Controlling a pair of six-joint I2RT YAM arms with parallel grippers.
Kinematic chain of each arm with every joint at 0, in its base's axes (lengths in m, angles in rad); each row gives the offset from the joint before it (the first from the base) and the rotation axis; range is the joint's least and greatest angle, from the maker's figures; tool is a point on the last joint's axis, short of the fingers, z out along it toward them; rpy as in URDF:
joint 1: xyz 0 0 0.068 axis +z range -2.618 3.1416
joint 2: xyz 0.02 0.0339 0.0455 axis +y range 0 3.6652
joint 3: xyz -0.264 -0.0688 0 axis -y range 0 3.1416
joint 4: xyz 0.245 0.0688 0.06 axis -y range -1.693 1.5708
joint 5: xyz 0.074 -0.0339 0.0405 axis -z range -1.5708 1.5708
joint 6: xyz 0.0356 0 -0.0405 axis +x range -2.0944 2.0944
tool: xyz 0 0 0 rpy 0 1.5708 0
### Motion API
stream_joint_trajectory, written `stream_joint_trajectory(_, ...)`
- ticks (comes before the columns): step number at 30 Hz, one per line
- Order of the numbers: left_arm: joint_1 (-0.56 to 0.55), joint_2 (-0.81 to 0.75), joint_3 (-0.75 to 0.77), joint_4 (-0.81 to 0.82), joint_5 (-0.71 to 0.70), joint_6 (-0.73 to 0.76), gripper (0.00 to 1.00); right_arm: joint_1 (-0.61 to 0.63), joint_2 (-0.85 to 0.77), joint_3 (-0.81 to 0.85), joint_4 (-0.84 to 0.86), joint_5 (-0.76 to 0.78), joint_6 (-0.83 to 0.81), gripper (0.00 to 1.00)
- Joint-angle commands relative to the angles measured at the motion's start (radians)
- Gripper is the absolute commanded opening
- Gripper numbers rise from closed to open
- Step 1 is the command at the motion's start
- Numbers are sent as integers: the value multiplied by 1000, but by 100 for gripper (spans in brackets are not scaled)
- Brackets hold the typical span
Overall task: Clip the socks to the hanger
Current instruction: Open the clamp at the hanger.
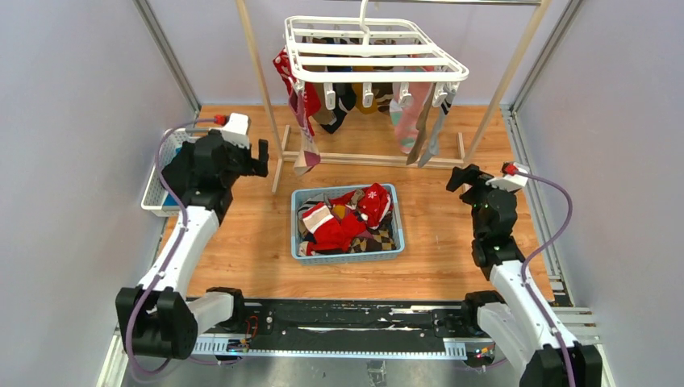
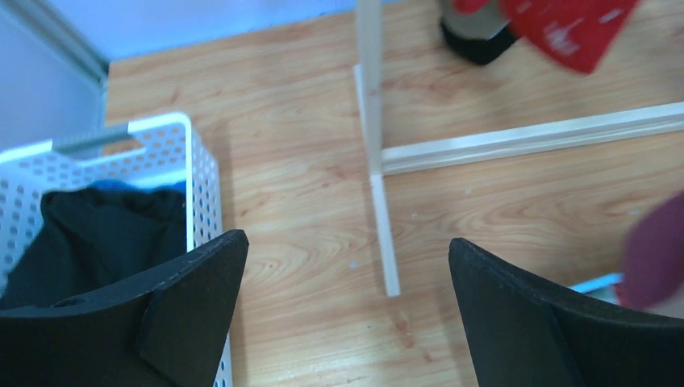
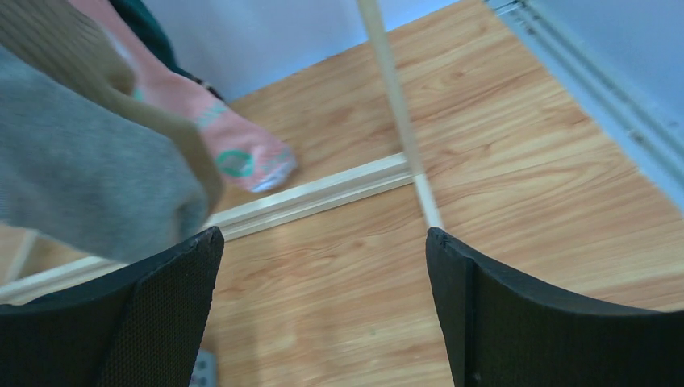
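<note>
The left gripper [image 2: 347,250] gapes wide and empty beside a white basket [image 2: 193,161]; its wrist view and the top view show the black garment [image 2: 89,234] inside. The loose socks [image 1: 348,216], mostly red with white cuffs, lie heaped in the blue basket [image 1: 348,256] between the arms, nearer than the white hanger [image 1: 379,77]. The right gripper [image 3: 323,242], equally wide and empty, hovers near a hanging pink sock [image 3: 234,137] and grey sock [image 3: 72,185].

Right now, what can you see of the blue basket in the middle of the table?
The blue basket is a shallow rectangular bin, apparently light-blue plastic with latticed walls. It sits flat on the middle of the wooden table. A heap of socks, mostly red and white, fills it; nothing else touches it.
</note>
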Motion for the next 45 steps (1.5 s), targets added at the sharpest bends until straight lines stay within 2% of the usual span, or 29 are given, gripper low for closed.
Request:
stream_joint_trajectory(1, 19, -39, 213, -431, 239, -15, 100, -9, -84, 86, -279, -88, 265, 94)
stream_joint_trajectory(2, 21, -44, 249, -479, 264, -19, 100, -12, -104, 141, -378, -64, 300, 94)
stream_joint_trajectory(4, 22, -50, 322, -575, 313, -18, 100, -14, -149, 167, -470, -73, 315, 93)
stream_joint_trajectory(6, 22, -53, 397, -667, 345, -25, 100, -14, -191, 146, -372, -216, 226, 83)
stream_joint_trajectory(7, 23, -55, 428, -709, 357, -25, 100, -12, -201, 160, -367, -298, 198, 88)
stream_joint_trajectory(8, 22, -62, 457, -746, 368, -25, 100, -8, -198, 192, -406, -336, 183, 89)
stream_joint_trajectory(11, 22, -82, 526, -838, 389, -34, 100, 61, -161, 316, -620, -385, 64, 75)
stream_joint_trajectory(14, 22, -105, 567, -892, 417, -44, 100, 249, -187, 386, -710, -215, -21, 71)
stream_joint_trajectory(16, 23, -125, 587, -913, 428, -55, 100, 403, -222, 394, -699, -103, -59, 69)
stream_joint_trajectory(19, 23, -156, 606, -930, 438, -70, 100, 625, -204, 429, -682, 17, -99, 62)
stream_joint_trajectory(22, 22, -180, 609, -940, 438, -78, 100, 854, -115, 482, -629, 176, -174, 63)
stream_joint_trajectory(26, 22, -174, 616, -981, 438, -71, 100, 1110, 104, 620, -502, 350, -386, 68)
stream_joint_trajectory(30, 23, -181, 597, -986, 443, -65, 100, 1137, 266, 787, -411, 328, -496, 69)
stream_joint_trajectory(36, 23, -197, 582, -986, 459, -64, 100, 1137, 428, 993, -327, 324, -594, 64)
stream_joint_trajectory(39, 23, -202, 586, -984, 475, -64, 100, 1132, 480, 1053, -279, 324, -636, 62)
stream_joint_trajectory(45, 22, -203, 603, -987, 502, -68, 100, 1096, 558, 1184, -291, 279, -650, 58)
